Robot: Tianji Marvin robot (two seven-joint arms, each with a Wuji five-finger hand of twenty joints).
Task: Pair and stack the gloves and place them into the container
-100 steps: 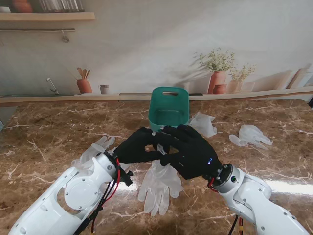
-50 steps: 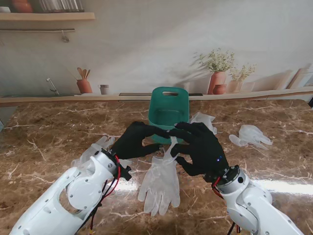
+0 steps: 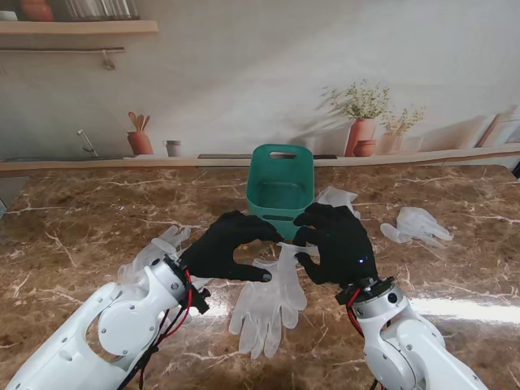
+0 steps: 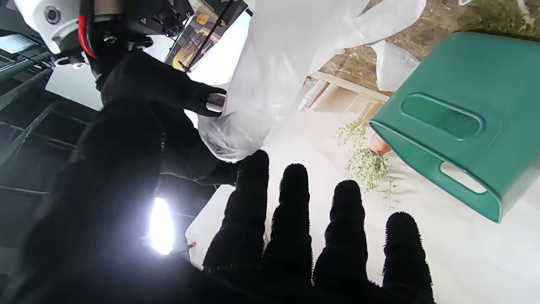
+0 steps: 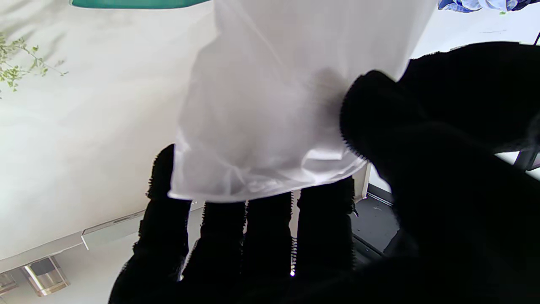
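Near the centre of the stand view, the right hand [image 3: 340,244] pinches the cuff of a translucent white glove [image 3: 272,296]; the right wrist view shows the thumb pressed on one side of the thin film and the four fingers [image 5: 270,236] behind it. The glove's fingers drape onto the marble table [image 3: 81,219] in the lower middle of the frame. The left hand [image 3: 227,246] sits just left of it, fingers spread and holding nothing, its fingertips close to the cuff. The green container [image 3: 280,188] stands upright just beyond both hands, centre frame. Another glove [image 3: 338,203] lies right beside the container, a third glove [image 3: 416,225] farther toward the right edge, and a fourth glove [image 3: 154,250] sits partly hidden behind the left forearm at lower left
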